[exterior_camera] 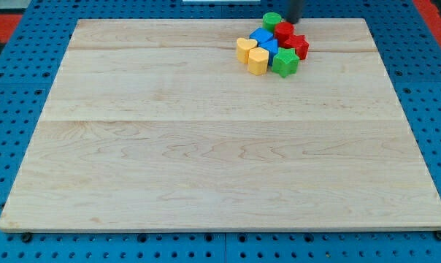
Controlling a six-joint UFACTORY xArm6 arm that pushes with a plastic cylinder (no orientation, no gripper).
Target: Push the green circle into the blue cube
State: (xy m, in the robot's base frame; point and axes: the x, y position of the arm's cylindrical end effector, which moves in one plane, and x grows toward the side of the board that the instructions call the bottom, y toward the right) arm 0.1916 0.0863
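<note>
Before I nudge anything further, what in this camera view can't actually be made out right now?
- My tip: the dark rod is cut off by the view's top edge; whether its end touches the green circle block is unclear.
- Blue cube block: partly hidden by the yellow heart-shaped block and blue triangle block; its lower edges are unreadable.
- Any gap between circle and cube: too small to tell.
- Green star-shaped block: contacts unclear.

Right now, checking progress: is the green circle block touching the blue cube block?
Cannot tell: in the camera view the green circle sits just above the blue cube, no plain gap.
</note>
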